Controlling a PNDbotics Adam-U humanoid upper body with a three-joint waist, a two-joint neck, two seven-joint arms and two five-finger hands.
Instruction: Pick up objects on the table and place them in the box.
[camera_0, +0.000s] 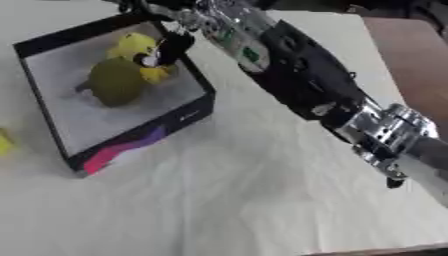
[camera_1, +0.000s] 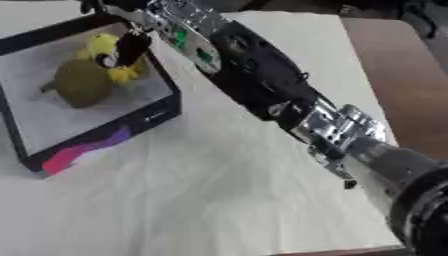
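A black-walled box (camera_0: 179, 119) with a white floor stands at the upper left of the table. Inside it lie an olive-green pear-shaped object (camera_0: 115, 82) and, behind it, a yellow object (camera_0: 133, 45). My right arm (camera_0: 306, 75) stretches from the lower right across to the box's far right corner. Most of my right hand (camera_0: 169, 49) is cut off at the top edge. One black finger reaches at a slant over the yellow object and holds nothing. My left hand shows in no view.
A small yellow thing (camera_0: 3, 142) lies on the white cloth at the left edge, outside the box. A brown surface (camera_0: 411, 60) borders the table on the right. The cloth (camera_0: 219, 200) in front of the box is bare.
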